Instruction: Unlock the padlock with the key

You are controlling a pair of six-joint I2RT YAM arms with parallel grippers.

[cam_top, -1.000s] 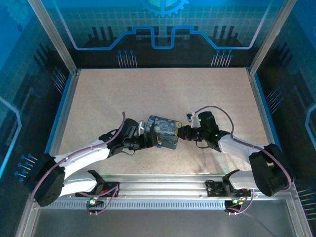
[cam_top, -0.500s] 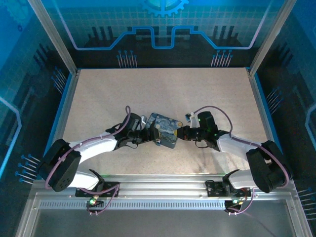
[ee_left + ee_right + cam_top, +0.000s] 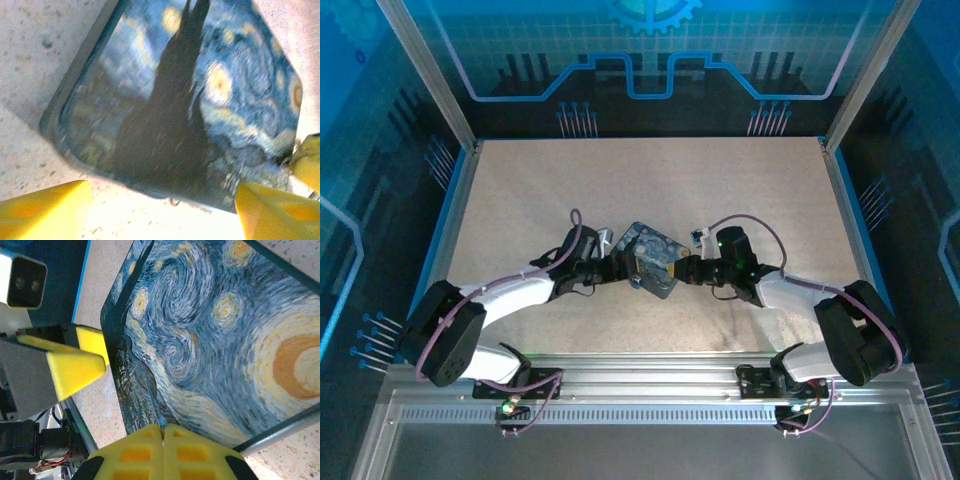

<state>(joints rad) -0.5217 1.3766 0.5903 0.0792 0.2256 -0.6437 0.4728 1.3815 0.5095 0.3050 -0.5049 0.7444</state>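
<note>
Left tool (image 3: 162, 212) – wide apart, facing tin (image 3: 200, 100)

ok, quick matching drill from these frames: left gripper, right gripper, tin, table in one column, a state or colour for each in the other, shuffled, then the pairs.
Column 1
1. left gripper
2. right gripper
3. tin
4. table

Column 2
A. beige, speckled
B. shut, tips at the tin's edge
C. blue-and-yellow swirl print
D. wide open, facing the tin

Pairs: 1-D, 2-B, 3-C, 4-A
</note>
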